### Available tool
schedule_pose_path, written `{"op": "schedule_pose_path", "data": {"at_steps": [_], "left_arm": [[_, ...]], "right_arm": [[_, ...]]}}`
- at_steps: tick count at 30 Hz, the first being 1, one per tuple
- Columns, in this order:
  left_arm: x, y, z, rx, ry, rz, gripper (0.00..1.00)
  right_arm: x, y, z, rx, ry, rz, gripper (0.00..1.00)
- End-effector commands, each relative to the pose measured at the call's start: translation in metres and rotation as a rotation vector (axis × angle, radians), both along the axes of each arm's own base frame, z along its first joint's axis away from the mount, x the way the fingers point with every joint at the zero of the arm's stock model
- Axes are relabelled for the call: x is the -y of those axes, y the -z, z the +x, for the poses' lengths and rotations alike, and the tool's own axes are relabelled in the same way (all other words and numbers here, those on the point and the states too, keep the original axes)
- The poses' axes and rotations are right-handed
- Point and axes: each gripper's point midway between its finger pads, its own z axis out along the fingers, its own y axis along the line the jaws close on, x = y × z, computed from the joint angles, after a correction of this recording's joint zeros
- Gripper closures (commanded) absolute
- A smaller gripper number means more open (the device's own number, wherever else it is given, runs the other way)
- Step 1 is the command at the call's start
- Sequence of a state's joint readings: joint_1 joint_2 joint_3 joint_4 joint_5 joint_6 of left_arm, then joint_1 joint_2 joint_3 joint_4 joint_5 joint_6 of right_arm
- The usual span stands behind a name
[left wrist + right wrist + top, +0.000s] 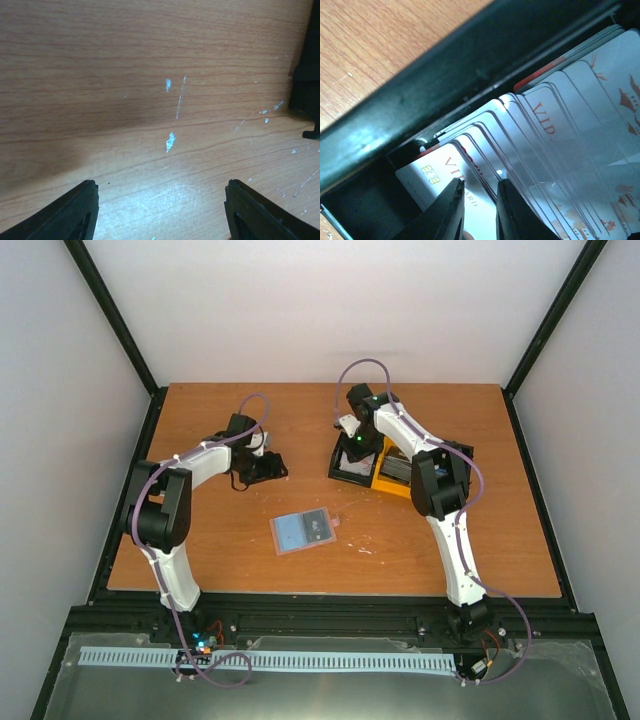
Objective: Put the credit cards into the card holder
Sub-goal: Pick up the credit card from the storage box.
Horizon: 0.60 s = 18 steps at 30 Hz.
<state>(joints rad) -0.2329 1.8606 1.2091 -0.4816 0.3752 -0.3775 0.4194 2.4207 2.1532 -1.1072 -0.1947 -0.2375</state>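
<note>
The black bin (420, 110) walls in the fanned credit cards (560, 165) near the middle of the table. Among them the right pincer (480, 182) stands narrowly parted, grip unclear; the left pincer (160, 184) gapes empty over the surface (150, 75).

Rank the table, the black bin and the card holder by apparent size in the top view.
Largest: table. Then black bin and card holder: near alike, and the right arm covers part of the bin, so no ranking.
</note>
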Motion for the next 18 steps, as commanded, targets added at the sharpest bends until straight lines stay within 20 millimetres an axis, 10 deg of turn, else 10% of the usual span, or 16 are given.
{"op": "schedule_pose_path", "data": {"at_steps": [1, 18], "left_arm": [[0.000, -0.007, 0.008, 0.018, 0.016, -0.005, 0.30], [-0.001, -0.005, 0.008, 0.012, 0.014, -0.001, 0.30]], "right_arm": [[0.003, -0.005, -0.004, -0.016, 0.001, -0.001, 0.81], [0.009, 0.014, -0.023, -0.097, -0.030, -0.050, 0.73]]}}
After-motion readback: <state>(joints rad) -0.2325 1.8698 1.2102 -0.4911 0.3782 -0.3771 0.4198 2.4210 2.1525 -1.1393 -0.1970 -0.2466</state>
